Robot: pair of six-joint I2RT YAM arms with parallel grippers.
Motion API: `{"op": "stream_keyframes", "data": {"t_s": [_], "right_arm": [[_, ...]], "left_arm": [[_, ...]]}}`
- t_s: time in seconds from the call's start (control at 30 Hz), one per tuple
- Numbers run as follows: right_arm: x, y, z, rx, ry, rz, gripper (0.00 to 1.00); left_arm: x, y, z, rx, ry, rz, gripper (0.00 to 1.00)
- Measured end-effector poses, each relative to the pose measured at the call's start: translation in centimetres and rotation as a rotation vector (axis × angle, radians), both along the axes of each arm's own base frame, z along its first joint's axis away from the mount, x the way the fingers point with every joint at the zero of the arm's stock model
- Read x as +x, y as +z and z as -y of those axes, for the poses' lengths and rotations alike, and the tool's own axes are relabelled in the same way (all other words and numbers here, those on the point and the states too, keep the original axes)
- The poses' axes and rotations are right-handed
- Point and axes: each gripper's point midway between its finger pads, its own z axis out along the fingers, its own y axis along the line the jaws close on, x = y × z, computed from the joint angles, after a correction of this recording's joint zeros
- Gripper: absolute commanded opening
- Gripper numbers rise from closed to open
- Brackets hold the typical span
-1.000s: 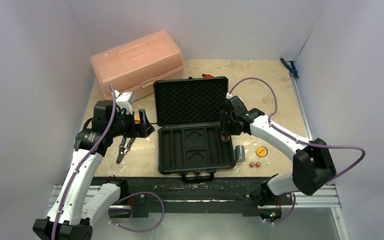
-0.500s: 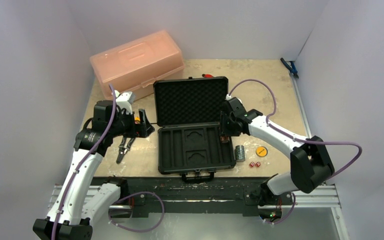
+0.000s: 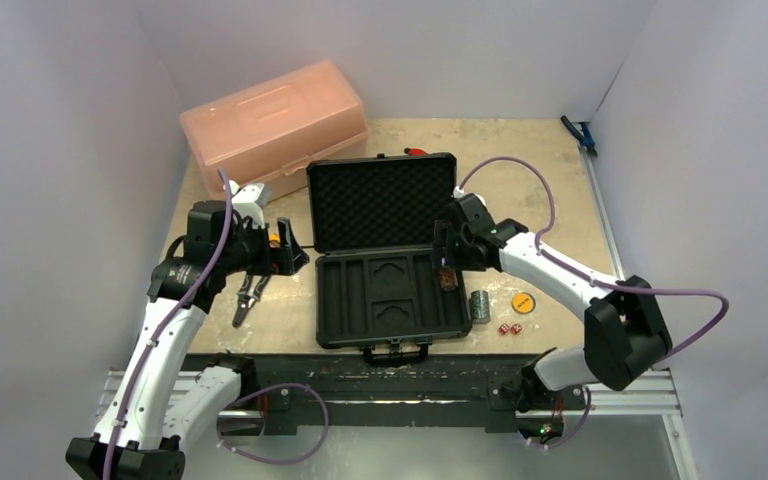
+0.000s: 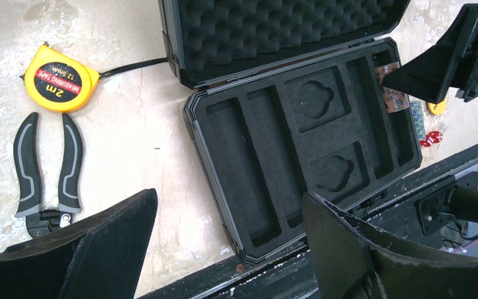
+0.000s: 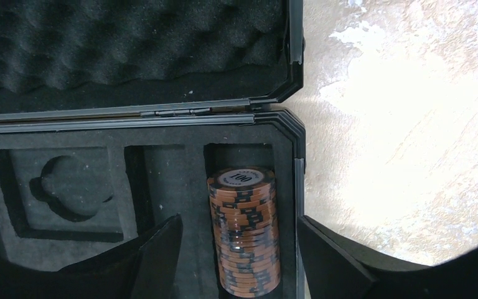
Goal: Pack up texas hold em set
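Note:
The black case point(image 3: 325, 300) lies open at the table's middle, its foam-lined lid point(image 3: 380, 200) tipped back. A brown-red chip stack point(image 5: 244, 230) lies on its side in the tray's rightmost slot point(image 3: 449, 279). My right gripper point(image 5: 239, 221) hovers over it, open, with a gap between each finger and the stack. A grey chip stack point(image 3: 480, 306), a yellow disc point(image 3: 523, 301) and two red dice point(image 3: 509, 328) lie on the table right of the case. My left gripper point(image 4: 229, 205) is open and empty, just left of the case. No blue disc shows.
A pink translucent box point(image 3: 275, 120) stands at the back left. A yellow tape measure point(image 4: 61, 78) and grey-handled pliers point(image 4: 46, 168) lie left of the case. A blue tool point(image 3: 580, 135) lies at the back right. A small red thing point(image 3: 415, 152) lies behind the lid.
My right gripper has shifted slightly over the tray's right slot, and the brown-red stack now sits a little nearer in it. The left arm has not moved.

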Motion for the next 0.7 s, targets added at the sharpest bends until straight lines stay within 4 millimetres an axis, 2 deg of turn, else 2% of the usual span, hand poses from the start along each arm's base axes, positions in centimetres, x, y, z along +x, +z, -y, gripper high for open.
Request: {"op": "stream_keyframes", "data": {"t_s": [0.1,0.23,0.37,0.5,0.7], "right_arm": [[0.0,0.7,0.1,0.007,0.000,0.019,0.66],[-0.2,2.7,0.3,0.031,0.001,0.070,0.54],[-0.7,4.1,0.5,0.056,0.006,0.103,0.51],[-1.7,3.9,0.5,0.065,0.021,0.088,0.40],[-4.0,2.2,0.6,0.066,0.035,0.024,0.32]], "left_arm": [[0.0,0.0,0.0,0.000,0.000,0.000,0.85],[0.0,0.0,0.0,0.000,-0.001,-0.001,0.85],[0.0,0.0,0.0,0.000,0.000,-0.002,0.85],[0.0,0.0,0.0,0.001,0.000,-0.002,0.85],[0.0,0.0,0.0,0.000,0.000,-0.002,0.85]]}}
